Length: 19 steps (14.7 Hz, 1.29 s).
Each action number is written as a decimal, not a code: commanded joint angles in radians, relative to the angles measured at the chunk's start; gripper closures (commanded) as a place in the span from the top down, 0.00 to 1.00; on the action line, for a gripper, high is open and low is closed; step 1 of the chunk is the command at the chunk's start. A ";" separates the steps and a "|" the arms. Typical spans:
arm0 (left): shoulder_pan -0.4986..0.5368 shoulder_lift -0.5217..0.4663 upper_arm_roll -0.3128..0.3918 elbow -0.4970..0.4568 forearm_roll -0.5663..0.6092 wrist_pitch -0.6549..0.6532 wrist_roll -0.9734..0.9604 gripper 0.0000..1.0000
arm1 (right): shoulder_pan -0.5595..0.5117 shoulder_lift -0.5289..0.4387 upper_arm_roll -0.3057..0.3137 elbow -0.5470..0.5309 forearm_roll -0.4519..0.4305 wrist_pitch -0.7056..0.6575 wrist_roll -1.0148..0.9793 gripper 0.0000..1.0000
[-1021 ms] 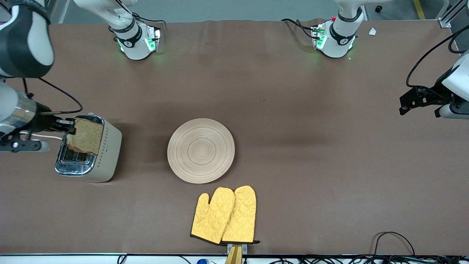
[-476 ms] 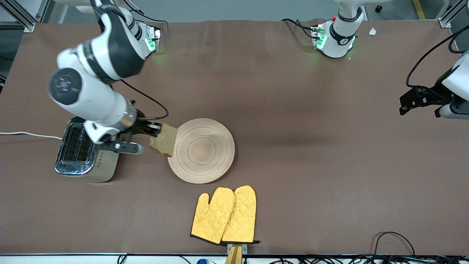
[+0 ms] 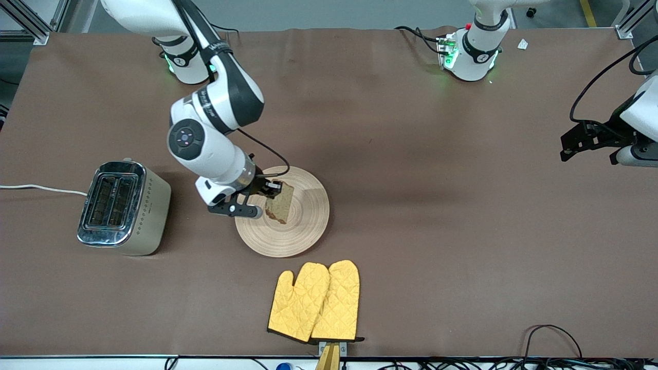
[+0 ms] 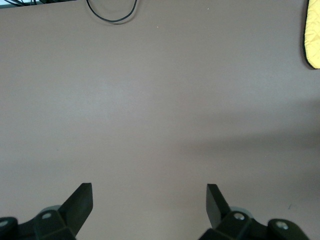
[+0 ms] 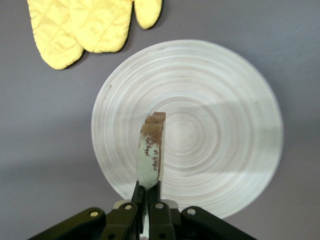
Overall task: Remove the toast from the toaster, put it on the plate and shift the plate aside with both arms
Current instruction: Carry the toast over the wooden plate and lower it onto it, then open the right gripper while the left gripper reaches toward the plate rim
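Observation:
My right gripper is shut on the toast, a squarish speckled brown slice held on edge over the round pale wooden plate in the middle of the table. In the right wrist view the toast stands edge-on between the shut fingers, above the plate. My left gripper is open and empty, waiting above the table's edge at the left arm's end. Its fingers show wide apart over bare brown table in the left wrist view.
A silver toaster stands toward the right arm's end of the table, both slots empty. Two yellow quilted oven mitts lie nearer the front camera than the plate, also in the right wrist view. Cables run along the front edge.
My right gripper has carried the toast from above the toaster across to over the plate. The left arm has not moved.

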 commanded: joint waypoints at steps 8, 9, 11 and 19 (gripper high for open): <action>0.003 0.007 -0.004 0.015 0.020 -0.005 -0.009 1.00 | -0.038 0.060 -0.012 -0.086 0.036 0.106 -0.108 0.00; 0.002 0.008 -0.004 0.015 0.020 -0.005 -0.009 1.00 | -0.052 0.055 -0.014 -0.106 0.036 0.107 -0.137 0.00; 0.000 0.013 -0.004 0.015 0.020 -0.005 -0.006 1.00 | -0.080 0.049 -0.014 -0.137 0.036 0.109 -0.180 0.00; -0.006 0.152 -0.007 0.006 -0.225 -0.005 -0.012 1.00 | -0.126 0.049 -0.014 -0.204 0.036 0.095 -0.215 0.02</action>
